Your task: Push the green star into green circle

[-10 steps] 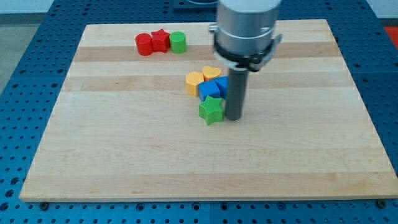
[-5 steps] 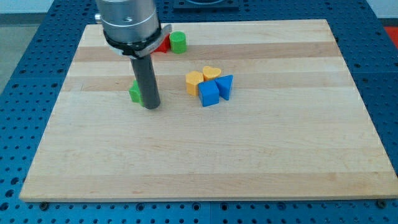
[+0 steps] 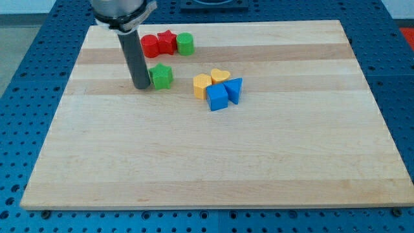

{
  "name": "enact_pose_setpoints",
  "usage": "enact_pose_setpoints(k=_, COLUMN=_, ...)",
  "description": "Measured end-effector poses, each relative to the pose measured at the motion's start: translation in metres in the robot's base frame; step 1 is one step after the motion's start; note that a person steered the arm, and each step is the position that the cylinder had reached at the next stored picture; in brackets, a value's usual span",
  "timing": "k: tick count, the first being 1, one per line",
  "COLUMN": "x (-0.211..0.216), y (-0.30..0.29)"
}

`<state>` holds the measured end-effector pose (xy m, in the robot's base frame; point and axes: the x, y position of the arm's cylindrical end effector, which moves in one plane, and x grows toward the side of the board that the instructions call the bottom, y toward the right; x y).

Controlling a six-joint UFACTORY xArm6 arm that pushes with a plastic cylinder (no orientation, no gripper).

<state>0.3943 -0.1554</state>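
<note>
Green is the colour that matters: the green star (image 3: 161, 76) lies on the pale wooden counter (image 3: 272, 162), left of centre and toward the far side, and the green circle (image 3: 185, 44) stands farther off, up and a little to the right of it, near the far edge. The two are apart, with bare wood between them. My tip (image 3: 140, 85) rests on the counter just to the left of the star, touching it or very nearly so; I cannot tell which. That placement makes sense for a shove to the right, though the circle sits mostly beyond the star, so I judge a push from the near left side would serve better. The end effector is only a plain dark rod with nothing that opens or closes, and it holds nothing. Beside the circle, to its left, a red star (image 3: 167, 42) and a red circle (image 3: 150, 46) sit in a row, close enough to be knocked if the approach drifts left. Right of the green star, a cluster of a yellow hexagon, a yellow heart, a blue cube (image 3: 217, 98) and a blue triangle (image 3: 234, 89) lies off the direct path.
</note>
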Motion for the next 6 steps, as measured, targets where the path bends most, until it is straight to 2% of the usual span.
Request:
enact_pose_setpoints(k=1, x=0.024, y=0.009)
enact_pose_setpoints(k=2, x=-0.009, y=0.033)
enact_pose_setpoints(k=4, x=-0.079, y=0.036)
enact_pose_setpoints(k=5, x=-0.074, y=0.033)
enact_pose_setpoints(k=6, x=-0.029, y=0.017)
